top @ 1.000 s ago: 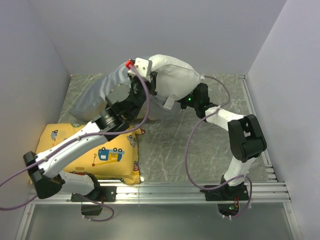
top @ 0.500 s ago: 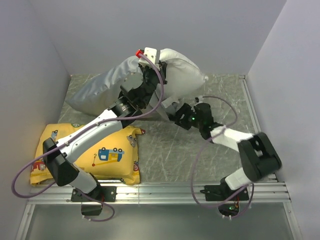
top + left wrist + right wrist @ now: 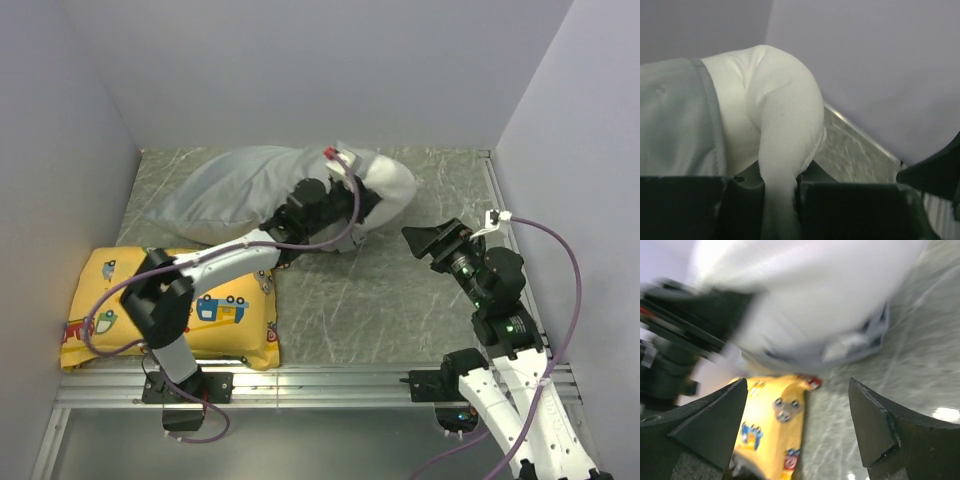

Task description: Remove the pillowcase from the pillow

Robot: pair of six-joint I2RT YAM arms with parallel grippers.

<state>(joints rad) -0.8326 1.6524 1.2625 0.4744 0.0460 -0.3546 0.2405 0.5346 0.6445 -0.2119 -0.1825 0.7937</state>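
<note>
Marbled desk: pillowcase covers most of pillow, white end bared; left hand pinches pillow, right hand spread, empty

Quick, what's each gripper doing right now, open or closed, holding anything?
Left gripper: closed on the pillow.
Right gripper: open, holding nothing.
</note>
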